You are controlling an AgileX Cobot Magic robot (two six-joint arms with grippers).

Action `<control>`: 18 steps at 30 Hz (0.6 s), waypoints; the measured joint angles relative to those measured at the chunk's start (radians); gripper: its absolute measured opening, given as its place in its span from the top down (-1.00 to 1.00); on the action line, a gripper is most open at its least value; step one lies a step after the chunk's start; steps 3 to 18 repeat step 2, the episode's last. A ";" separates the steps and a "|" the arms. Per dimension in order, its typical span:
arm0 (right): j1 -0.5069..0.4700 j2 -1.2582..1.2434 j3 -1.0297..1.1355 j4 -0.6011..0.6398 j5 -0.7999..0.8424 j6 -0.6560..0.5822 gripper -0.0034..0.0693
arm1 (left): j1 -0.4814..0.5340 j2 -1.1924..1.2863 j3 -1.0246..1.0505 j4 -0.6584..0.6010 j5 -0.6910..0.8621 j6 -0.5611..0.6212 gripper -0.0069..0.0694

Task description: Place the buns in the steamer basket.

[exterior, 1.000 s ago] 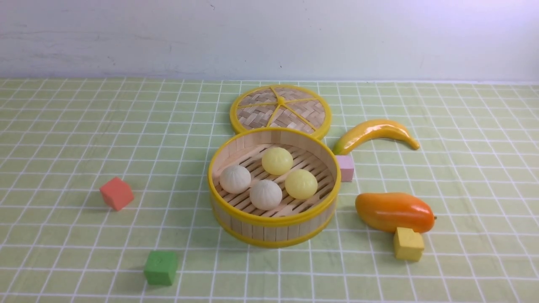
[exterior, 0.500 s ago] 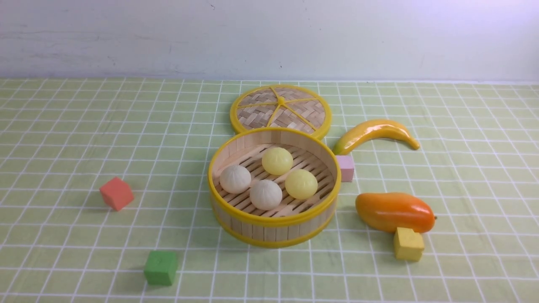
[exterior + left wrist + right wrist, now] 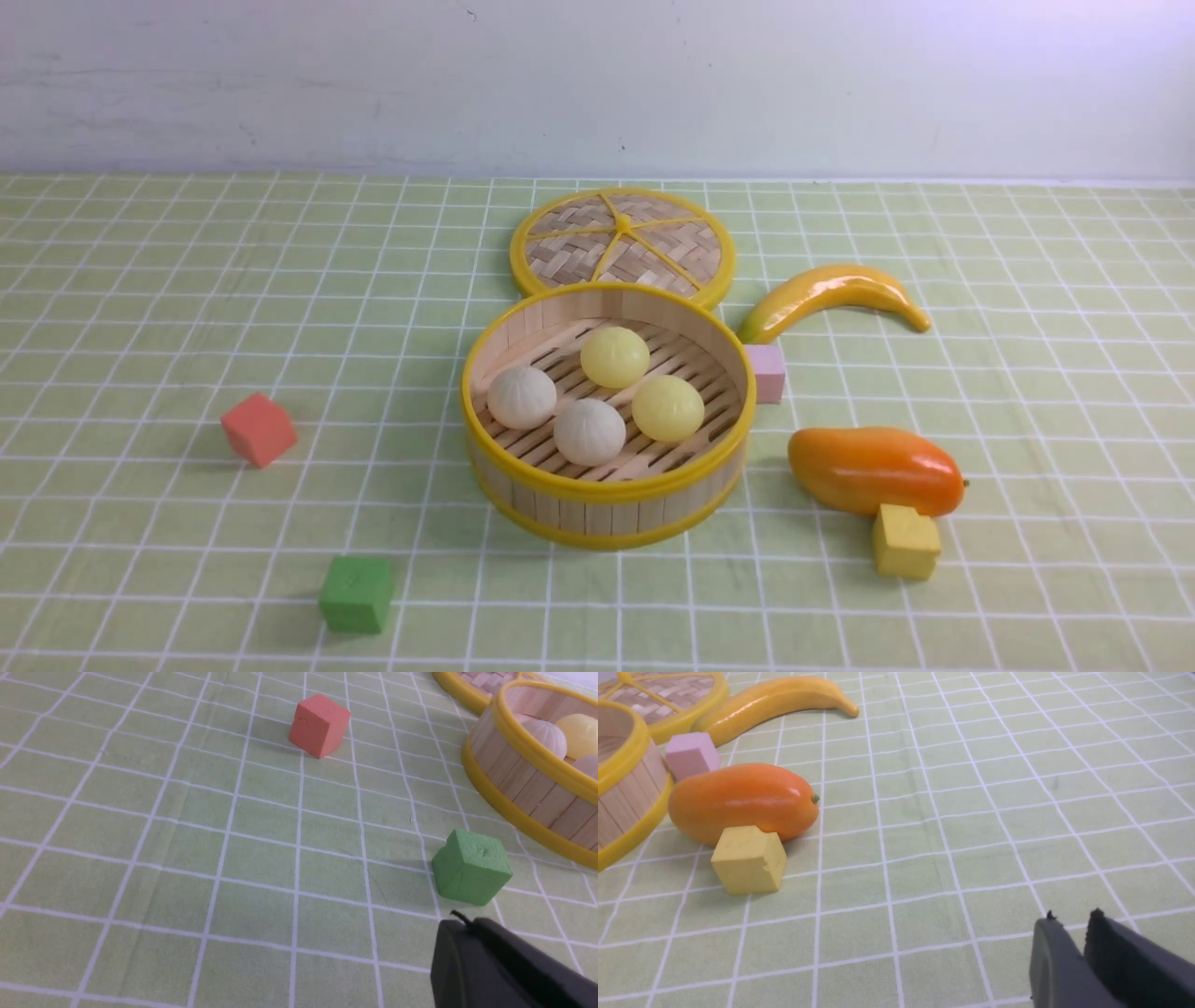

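Inside the basket (image 3: 611, 513), all four buns (image 3: 589, 432) already; no reach needed, left gripper (image 3: 460, 919) pinched closed, right gripper (image 3: 1073, 914) slightly parted, basket between both.

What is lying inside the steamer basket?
Inside the steamer basket lie two white buns and two yellow buns. They cover parts of the slatted floor.

Robot's L jaws (image 3: 462, 915) in L wrist view: dk grey, near-black at the tips; long, narrow, tapering to small pointed ends; matte look, edges soft/blurry. R jaws (image 3: 1073, 914) in R wrist view: two slim prongs, same taper, one mid grey, other darker w/ bluish tint; tips blk, slightly ragged. No landmark needed: both show only as finger ends, rest out of frame.
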 joint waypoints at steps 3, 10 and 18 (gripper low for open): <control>0.000 0.000 0.000 0.000 0.000 0.000 0.61 | 0.000 0.000 0.000 0.000 0.000 0.000 0.83; 0.000 0.000 0.000 0.000 0.000 0.000 0.61 | 0.000 0.000 0.000 0.000 0.000 0.000 0.83; 0.000 0.000 0.000 0.000 0.000 0.000 0.61 | 0.000 0.000 0.000 0.000 0.000 0.000 0.83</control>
